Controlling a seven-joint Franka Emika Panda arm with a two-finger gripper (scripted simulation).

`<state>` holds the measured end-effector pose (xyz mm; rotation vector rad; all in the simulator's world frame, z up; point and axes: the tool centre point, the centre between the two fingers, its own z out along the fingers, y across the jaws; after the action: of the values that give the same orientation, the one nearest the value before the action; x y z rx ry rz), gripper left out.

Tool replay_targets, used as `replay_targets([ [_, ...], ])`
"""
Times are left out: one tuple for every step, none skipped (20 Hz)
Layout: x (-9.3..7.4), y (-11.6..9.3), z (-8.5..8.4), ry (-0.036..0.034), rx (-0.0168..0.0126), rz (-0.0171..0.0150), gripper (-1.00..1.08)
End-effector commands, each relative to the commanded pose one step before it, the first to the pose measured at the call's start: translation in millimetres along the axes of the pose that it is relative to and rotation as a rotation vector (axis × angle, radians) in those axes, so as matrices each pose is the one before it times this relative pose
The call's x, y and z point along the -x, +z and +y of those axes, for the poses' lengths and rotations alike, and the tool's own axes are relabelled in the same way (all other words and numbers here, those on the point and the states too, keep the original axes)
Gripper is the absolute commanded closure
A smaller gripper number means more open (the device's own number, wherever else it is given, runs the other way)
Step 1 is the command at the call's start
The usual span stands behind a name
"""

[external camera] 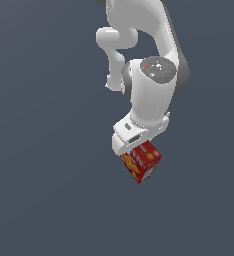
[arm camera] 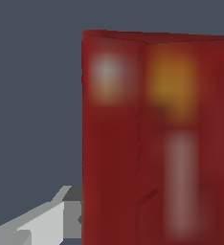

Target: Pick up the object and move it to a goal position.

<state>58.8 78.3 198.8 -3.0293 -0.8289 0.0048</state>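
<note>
The object [external camera: 143, 163] is a red box with yellow-orange pictures, sitting tilted directly under the white hand of the arm. My gripper [external camera: 135, 150] is over its upper end, and the hand hides the fingers in the exterior view. In the wrist view the object [arm camera: 157, 143] is very close and blurred, with a whitish patch and an orange patch on its faces. One grey finger [arm camera: 47, 225] lies against its side. The other finger is hidden behind the box. The gripper looks shut on the object.
A plain dark grey-blue surface [external camera: 44, 190] surrounds the arm on all sides. The white arm links [external camera: 149, 85] rise above the hand. No other objects or goal marker show.
</note>
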Motion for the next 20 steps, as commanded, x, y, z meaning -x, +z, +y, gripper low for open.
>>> replay_targets([
  [3.75,-10.63,6.18,0.00087,0.00139,0.00229,1.08],
  [2.33,-5.31,3.13,0.0,0.0,0.0,1.08],
  [2.61,-5.96,3.51,0.0,0.0,0.0,1.08],
  [2.88,-6.58,3.87,0.0,0.0,0.0,1.08],
  [3.12,-7.2,4.17,-0.00028,-0.00055,0.00032,1.08],
  [3.36,-7.72,4.54,0.0,0.0,0.0,1.08],
  [3.58,-8.25,4.85,0.0,0.0,0.0,1.08],
  [3.78,-8.74,5.14,0.0,0.0,0.0,1.08],
  [3.92,-9.08,5.34,0.0,0.0,0.0,1.08],
  [4.02,-9.37,5.44,-0.00026,-0.00049,0.00041,1.08],
  [4.03,-9.4,5.54,0.0,0.0,0.0,1.08],
  [4.04,-9.46,5.58,0.0,0.0,0.0,1.08],
  [4.03,-9.47,5.61,0.0,0.0,0.0,1.08],
  [4.01,-9.47,5.62,0.0,0.0,0.0,1.08],
  [3.99,-9.45,5.62,0.0,0.0,0.0,1.08],
  [3.97,-9.52,5.53,-0.00037,-0.00039,0.00043,1.08],
  [3.92,-9.36,5.6,0.0,0.0,0.0,1.08],
  [3.88,-9.3,5.58,0.0,0.0,0.0,1.08],
  [3.83,-9.22,5.56,0.0,0.0,0.0,1.08],
  [3.78,-9.13,5.53,0.0,0.0,0.0,1.08],
])
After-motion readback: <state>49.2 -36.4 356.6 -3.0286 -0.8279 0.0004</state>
